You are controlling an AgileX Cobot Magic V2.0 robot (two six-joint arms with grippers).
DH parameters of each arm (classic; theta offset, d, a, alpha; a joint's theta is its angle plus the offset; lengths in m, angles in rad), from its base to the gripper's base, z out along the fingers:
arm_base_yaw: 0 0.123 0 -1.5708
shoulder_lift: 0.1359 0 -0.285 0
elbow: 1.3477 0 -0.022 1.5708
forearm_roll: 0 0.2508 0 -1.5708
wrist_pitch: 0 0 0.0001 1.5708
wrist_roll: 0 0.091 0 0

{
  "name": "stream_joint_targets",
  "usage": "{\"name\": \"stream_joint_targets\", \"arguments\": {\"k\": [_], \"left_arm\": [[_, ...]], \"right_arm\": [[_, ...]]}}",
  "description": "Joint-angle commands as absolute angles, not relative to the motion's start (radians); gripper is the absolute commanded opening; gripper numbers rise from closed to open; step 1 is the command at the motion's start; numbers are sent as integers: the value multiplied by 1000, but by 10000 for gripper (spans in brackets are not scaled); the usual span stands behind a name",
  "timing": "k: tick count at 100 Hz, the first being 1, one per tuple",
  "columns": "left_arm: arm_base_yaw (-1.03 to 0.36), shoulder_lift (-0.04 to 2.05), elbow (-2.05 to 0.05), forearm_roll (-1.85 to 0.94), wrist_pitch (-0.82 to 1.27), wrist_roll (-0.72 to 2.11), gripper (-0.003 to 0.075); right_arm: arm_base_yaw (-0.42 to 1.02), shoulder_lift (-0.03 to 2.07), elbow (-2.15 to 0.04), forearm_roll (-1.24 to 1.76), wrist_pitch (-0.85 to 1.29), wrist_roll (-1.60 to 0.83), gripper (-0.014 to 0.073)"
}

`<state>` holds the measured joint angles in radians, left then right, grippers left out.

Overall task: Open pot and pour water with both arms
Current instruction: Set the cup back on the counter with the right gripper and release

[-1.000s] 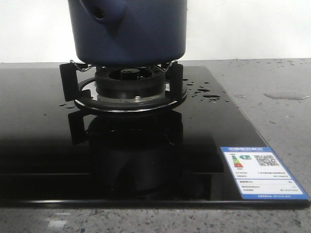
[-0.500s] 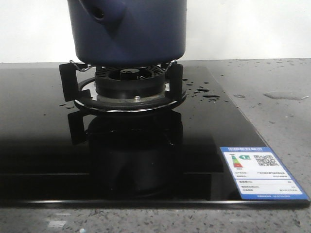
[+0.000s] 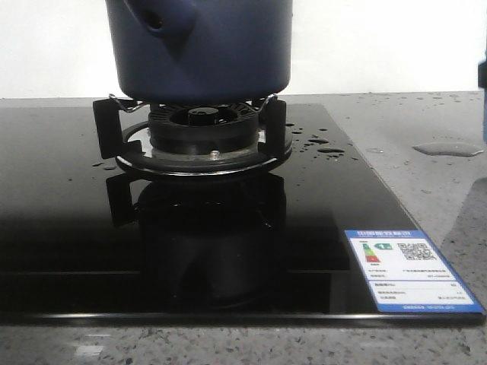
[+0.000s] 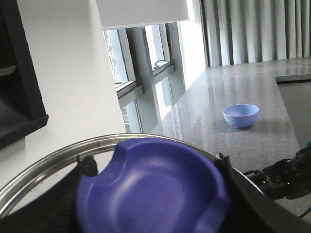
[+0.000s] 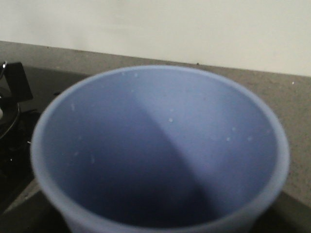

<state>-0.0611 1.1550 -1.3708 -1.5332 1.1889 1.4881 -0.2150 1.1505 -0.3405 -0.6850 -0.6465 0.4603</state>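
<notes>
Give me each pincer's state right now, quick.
Left pincer: partly in view, fingers on both sides of the clear lid's blue knob; grip cannot be told.
Right pincer: partly in view; a pale-blue cup fills its camera; grip cannot be told.

Pot (image 3: 199,49): dark navy-blue, round, upright on the burner, toward the far edge of the table; its top is cut off by the frame.
Stub (image 3: 154,20): hollow, with a round hole, on the pot's left side.
Burner (image 3: 199,135): black ring with pan supports, on the cooktop.
Cooktop (image 3: 68,228): black, glossy; energy label (image 3: 409,270) at its near right corner.
Water (image 3: 447,148): flat puddle on the table (image 3: 449,205) near the right edge; small drops beside the burner.
</notes>
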Motion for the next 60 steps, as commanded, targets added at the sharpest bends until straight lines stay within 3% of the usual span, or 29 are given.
{"name": "stream_joint_targets", "arguments": {"k": [1, 12, 34, 60], "left_arm": [[-58, 1139, -1398, -1644, 1160, 1482, 243], [-58, 1139, -1398, -1644, 1160, 1482, 243], [-58, 1139, -1398, -1644, 1160, 1482, 243], [-58, 1141, -1394, -1604, 1156, 1480, 243]], "right_arm": [[-223, 1150, -353, -650, -749, 462, 246], [-223, 1146, -353, -650, -754, 462, 290], [-223, 1146, -353, -650, -742, 462, 670], [-223, 1036, -353, -654, -721, 462, 654]]}}
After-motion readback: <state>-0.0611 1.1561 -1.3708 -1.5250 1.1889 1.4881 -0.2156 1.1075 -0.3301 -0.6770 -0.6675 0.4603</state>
